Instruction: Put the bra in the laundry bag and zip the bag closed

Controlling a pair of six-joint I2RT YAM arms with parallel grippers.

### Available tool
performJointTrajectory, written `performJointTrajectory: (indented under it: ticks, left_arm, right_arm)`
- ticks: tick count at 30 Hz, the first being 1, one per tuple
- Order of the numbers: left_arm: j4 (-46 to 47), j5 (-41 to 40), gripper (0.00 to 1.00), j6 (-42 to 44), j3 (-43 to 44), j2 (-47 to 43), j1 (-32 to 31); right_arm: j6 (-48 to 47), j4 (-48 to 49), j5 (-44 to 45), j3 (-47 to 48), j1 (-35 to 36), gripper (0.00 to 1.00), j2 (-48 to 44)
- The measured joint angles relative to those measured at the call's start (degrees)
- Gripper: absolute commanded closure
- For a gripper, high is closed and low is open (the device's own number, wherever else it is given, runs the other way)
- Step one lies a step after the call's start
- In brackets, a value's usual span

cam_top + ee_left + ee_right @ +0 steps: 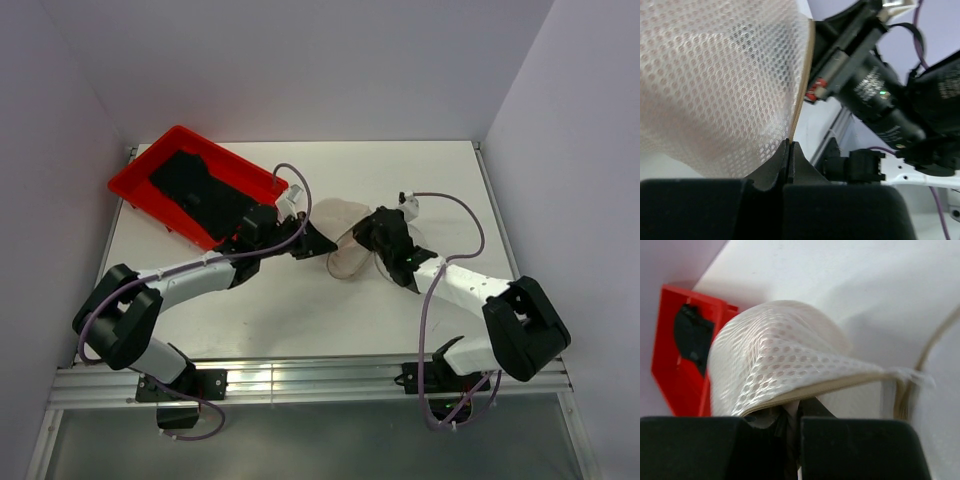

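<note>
Soft, even light fills the top view. The arms cast faint, diffuse shadows on the white table [300, 320], and the rail [330, 378] shows a bright sheen. In the left wrist view the bag [715, 85] mesh is fairly sharp and the background soft. The right wrist view is fairly sharp on the near mesh, the tray [670, 365] hazy. The fingers [760, 180] in both wrist views are near-black.

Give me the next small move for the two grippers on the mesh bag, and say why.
Probably leave the left gripper pinched and shift the right gripper along the rim to hunt for the zipper pull. Both are shut on the laundry bag, a pink tint like the bra shows through its mesh, and no pull is in view.
</note>
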Motion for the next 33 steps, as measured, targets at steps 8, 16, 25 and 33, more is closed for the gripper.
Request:
performJointTrajectory:
  ticks: [8,16,25,33]
  left_arm:
    - [3.85,2.47,1.00,-6.78,-3.52,-1.84,-0.66]
    - [3.89,-2.38,1.00,-7.61,-5.22,-5.27,-0.46]
    - [2.40,-9.73,1.00,-6.95,-9.01,-8.61,0.81]
    - [2.19,-14.64,0.98,-5.95,-12.79,-10.43,2.49]
  right_arm:
    - [1.57,-4.59,8.48,0.72,3.32,1.00,4.79]
    - [-5.42,-10.71,7.78,3.69,4.35,0.17,4.81]
    - [-17.31,-20.76,-4.09,7.58,3.96,0.06,-4.79]
    - [-21.31,-21.94,-7.74,5.40,2.49,0.66,-13.64]
